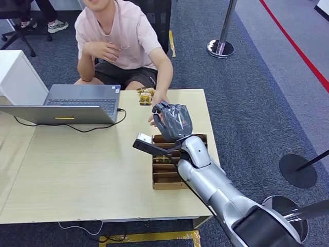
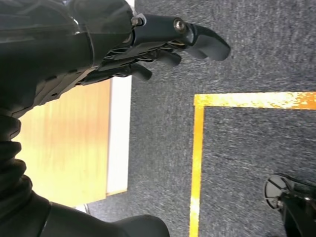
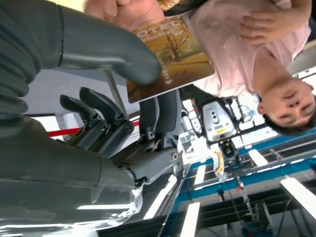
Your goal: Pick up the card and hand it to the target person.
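Right hand (image 1: 173, 121) is raised above the far-right part of the table (image 1: 89, 170), at about 1 o'clock from table centre. Wrist view: its thumb (image 3: 111, 47) lies across the card (image 3: 171, 59) while two of the darker fingers (image 3: 98, 116) reach up behind the card and the other two are apart from it, but whether the robot actually grips the card I cannot tell. The card is a yellow-brown printed one with a tree picture, and it sits between the robot's thumb and the person's hand (image 3: 123, 11), which touches its far edge. The person (image 1: 116, 36) in a pink shirt sits at 12 o'clock behind the table. Cardboard divider box (image 1: 165, 172) lies at 6 o'clock under the right hand; small gold packets (image 1: 146, 96) at 10 o'clock from it; open laptop (image 1: 73, 103) at 9 o'clock. Left hand (image 2: 156, 44) hangs beside the table edge over grey carpet — fingers extended, nothing in them.
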Available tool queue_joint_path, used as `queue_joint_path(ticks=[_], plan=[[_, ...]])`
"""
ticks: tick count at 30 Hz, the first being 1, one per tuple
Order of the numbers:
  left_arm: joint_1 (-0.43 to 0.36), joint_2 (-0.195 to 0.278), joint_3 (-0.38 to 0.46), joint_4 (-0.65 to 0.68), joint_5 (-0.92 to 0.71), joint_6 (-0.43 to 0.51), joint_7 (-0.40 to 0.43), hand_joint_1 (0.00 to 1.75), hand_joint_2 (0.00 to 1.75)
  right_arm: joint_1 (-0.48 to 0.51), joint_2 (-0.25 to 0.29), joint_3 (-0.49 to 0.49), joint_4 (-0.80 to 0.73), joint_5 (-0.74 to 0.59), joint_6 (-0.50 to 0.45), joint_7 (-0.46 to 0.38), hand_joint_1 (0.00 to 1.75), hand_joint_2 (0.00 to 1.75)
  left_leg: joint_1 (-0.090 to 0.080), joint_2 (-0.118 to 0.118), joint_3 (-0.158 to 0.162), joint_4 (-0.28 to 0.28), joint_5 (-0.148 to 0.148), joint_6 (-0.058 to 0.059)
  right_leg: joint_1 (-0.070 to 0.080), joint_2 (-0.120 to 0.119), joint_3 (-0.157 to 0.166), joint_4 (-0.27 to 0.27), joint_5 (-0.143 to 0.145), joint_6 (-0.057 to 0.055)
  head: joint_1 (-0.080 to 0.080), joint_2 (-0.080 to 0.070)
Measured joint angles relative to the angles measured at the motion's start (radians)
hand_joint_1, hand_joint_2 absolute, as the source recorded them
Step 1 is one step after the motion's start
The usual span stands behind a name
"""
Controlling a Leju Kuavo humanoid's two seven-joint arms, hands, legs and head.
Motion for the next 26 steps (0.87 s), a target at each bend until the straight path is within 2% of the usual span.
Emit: queue_joint_path(ticks=[3,7,9,13,20,26], plan=[[0.000,0.000,0.000,0.000,-0.002,-0.004,0.000,0.00,1.75,-0.046,0.031,-0.008,0.082,0.018,-0.001,0.011,1.71,1.75,0.000,0.000,0.000,0.000,0.000,0.000,0.000,0.000,0.000,0.000,0.000,0.000,0.000,0.000],[0.000,0.000,-0.003,0.000,-0.020,-0.016,0.000,0.00,1.75,-0.089,0.052,-0.023,0.162,0.030,-0.002,0.029,0.00,1.75,0.000,0.000,0.000,0.000,0.000,0.000,0.000,0.000,0.000,0.000,0.000,0.000,0.000,0.000],[0.000,0.000,-0.009,0.000,-0.032,-0.018,-0.002,0.00,1.75,-0.103,0.055,-0.030,0.189,0.032,-0.003,0.035,0.00,1.75,0.000,0.000,0.000,0.000,0.000,0.000,0.000,0.000,0.000,0.000,0.000,0.000,0.000,0.000],[0.000,0.000,-0.020,0.000,-0.041,-0.013,-0.009,0.00,0.00,-0.112,0.056,-0.048,0.222,0.034,-0.003,0.043,0.00,1.75,0.000,0.000,0.000,0.000,0.000,0.000,0.000,0.000,0.000,0.000,0.000,0.000,0.000,0.000],[0.000,0.000,-0.025,0.000,-0.041,-0.016,-0.009,0.00,0.00,-0.113,0.052,-0.077,0.243,0.034,-0.003,0.050,0.00,1.75,0.000,0.000,0.000,0.000,0.000,0.000,0.000,0.000,0.000,0.000,0.000,0.000,0.000,0.000],[0.000,0.001,-0.025,0.000,-0.030,-0.017,0.001,0.00,0.00,-0.121,0.048,-0.116,0.248,-0.024,0.018,0.042,0.00,1.75,0.000,0.000,0.000,0.000,0.000,0.000,0.000,0.000,0.000,0.000,0.000,0.000,0.000,0.000]])
